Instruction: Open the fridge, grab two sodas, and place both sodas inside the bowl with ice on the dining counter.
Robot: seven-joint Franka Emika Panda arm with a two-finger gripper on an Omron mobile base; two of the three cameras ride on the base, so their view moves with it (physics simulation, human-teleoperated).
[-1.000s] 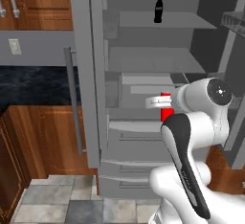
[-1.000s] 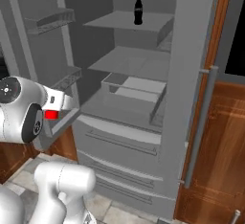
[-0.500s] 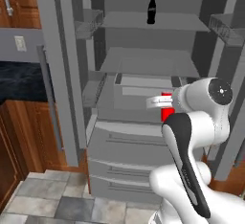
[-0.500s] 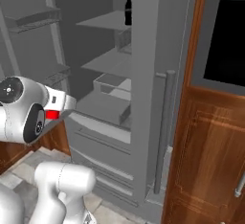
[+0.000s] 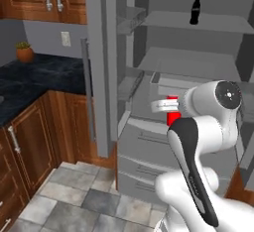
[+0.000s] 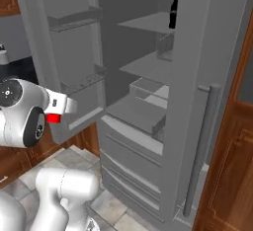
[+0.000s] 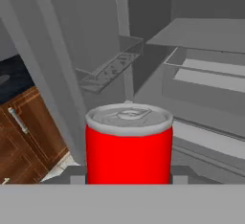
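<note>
One red can (image 7: 128, 144) clamped upright in tool (image 7: 128, 176) | arm folded before open fridge (image 5: 198, 72)

A bright red metal soda can (image 7: 129, 146) has a silver-grey top. The tall steel fridge (image 5: 163, 72) is plain grey, shelves included. A slim black cola bottle (image 5: 196, 9) contrasts with it. Cabinets (image 5: 30, 132) are reddish-brown wood; the floor tiles (image 5: 74, 201) mottled grey.

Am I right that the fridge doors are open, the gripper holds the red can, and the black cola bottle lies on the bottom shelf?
Not quite. The black cola bottle stands upright on the top shelf, as the left base view shows. The fridge doors are open, and the gripper holds the red can.
</note>
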